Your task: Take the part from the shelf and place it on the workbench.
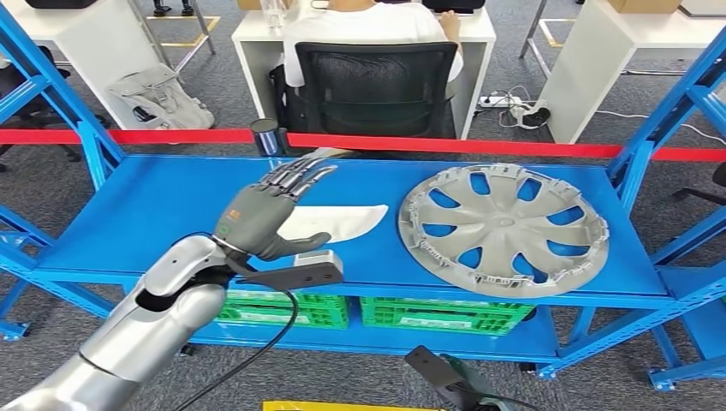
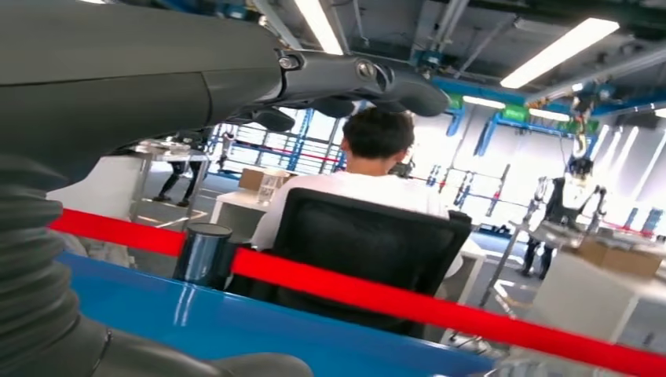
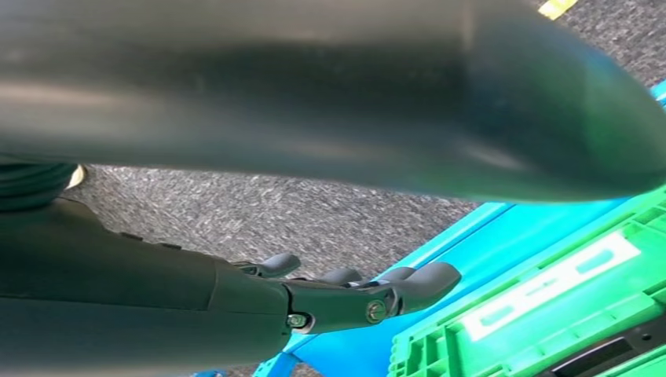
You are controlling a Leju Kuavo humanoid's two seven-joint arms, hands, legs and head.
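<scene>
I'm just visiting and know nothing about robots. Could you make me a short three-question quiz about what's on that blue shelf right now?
1. True or false: the left hand is gripping the grey wheel cover.
2. What lies under the left hand? A) a white curved part B) a green crate C) a red tape
3. Fill in: the wheel cover lies flat on the ____ shelf.

Key: 1 false, the hand hovers open and apart from the cover; 2 A; 3 blue.

The left arm reaches forward and up from the lower left, silver forearm bent at the elbow. Its left robot hand (image 1: 267, 216) is held out flat, fingers extended and apart, thumb out to the side, holding nothing. The right robot hand (image 3: 345, 294) hangs low, fingers loosely extended, empty.
</scene>
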